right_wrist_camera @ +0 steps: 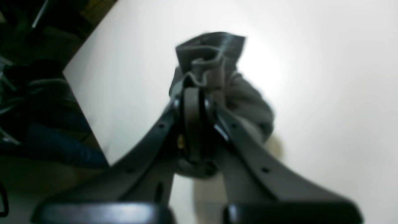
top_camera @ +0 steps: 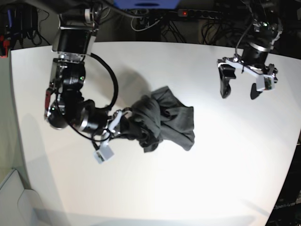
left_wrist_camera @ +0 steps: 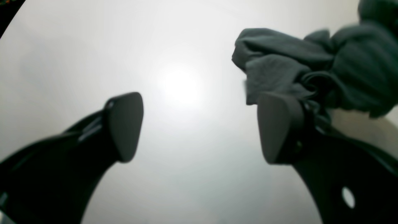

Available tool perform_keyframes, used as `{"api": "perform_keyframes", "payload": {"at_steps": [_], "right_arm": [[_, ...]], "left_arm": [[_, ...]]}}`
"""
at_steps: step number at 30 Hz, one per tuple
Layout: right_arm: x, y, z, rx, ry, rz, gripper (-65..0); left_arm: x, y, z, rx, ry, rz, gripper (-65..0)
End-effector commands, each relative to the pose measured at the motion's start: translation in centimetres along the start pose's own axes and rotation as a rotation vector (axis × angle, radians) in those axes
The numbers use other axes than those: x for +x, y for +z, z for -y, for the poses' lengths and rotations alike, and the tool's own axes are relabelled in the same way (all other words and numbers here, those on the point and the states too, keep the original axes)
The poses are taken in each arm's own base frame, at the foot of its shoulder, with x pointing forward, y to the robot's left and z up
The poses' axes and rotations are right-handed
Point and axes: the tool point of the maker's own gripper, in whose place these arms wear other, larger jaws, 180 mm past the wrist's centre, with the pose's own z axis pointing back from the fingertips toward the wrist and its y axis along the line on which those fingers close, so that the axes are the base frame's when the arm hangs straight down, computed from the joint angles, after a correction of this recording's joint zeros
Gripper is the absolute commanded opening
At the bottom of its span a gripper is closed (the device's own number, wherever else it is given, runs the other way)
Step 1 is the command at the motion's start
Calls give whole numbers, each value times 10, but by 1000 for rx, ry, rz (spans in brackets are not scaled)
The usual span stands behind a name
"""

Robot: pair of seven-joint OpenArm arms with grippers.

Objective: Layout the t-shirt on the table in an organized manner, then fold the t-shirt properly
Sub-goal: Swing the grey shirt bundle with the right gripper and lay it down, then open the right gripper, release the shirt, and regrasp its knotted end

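The dark grey t-shirt (top_camera: 164, 122) lies crumpled in a heap near the middle of the white table (top_camera: 188, 188). My right gripper (top_camera: 124, 123) is at the heap's left edge, shut on a bunched fold of it. In the right wrist view the pinched cloth (right_wrist_camera: 214, 59) sticks up past the closed right gripper (right_wrist_camera: 194, 93). My left gripper (top_camera: 241, 92) hangs above the table's far right, well away from the shirt, open and holding nothing. In the left wrist view the left gripper (left_wrist_camera: 200, 124) shows bare table (left_wrist_camera: 186, 46) in its gap, and the t-shirt (left_wrist_camera: 311, 62) lies beyond the right finger (left_wrist_camera: 276, 127).
A power strip and cables (top_camera: 188, 13) run behind the table's far edge. Dark clutter (right_wrist_camera: 37, 93) sits off the table past its corner (right_wrist_camera: 63, 73) in the right wrist view. The right arm's body (top_camera: 70, 84) leans over the table's left side.
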Motion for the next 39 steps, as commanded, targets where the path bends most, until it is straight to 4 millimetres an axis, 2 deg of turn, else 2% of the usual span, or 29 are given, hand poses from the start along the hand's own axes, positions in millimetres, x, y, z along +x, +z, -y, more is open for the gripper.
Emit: {"api": "perform_keyframes", "payload": {"at_steps": [1, 4, 8, 15, 20, 25, 27, 28, 31, 34, 37, 39], "right_arm": [[17, -3, 0, 31, -7, 69, -650], [-1, -13, 20, 34, -107, 61, -649], [1, -23, 27, 47, -143, 58, -649], [38, -38, 41, 67, -169, 117, -644], [45, -50, 51, 78, -239, 151, -530], [46, -56, 56, 80, -273, 167, -336], [53, -52, 56, 78, -255, 181, -281], [58, -47, 58, 68, -240, 194, -274], [75, -32, 62, 43, -179, 228, -273], [83, -9, 78, -11, -123, 235, -273], [80, 15, 95, -71, -76, 218, -273], [57, 30, 102, -112, -53, 153, -273]], "left_arm": [[13, 0, 7, -23, -1, 51, -92], [11, -3, 19, -56, -1, 44, -92], [9, -5, 27, -78, 2, 40, -92], [9, -5, 28, -81, 3, 38, -92], [9, -4, 28, -81, 2, 40, -92], [11, -5, 29, -84, 7, 46, -92], [13, -7, 29, -84, 6, 54, -92], [15, -7, 29, -86, 5, 58, -92], [16, -8, 29, -86, 5, 61, -92], [17, -9, 30, -86, 6, 65, -92], [14, -12, 47, -130, 14, 58, -92], [12, -13, 59, -162, 19, 54, -92]]}}
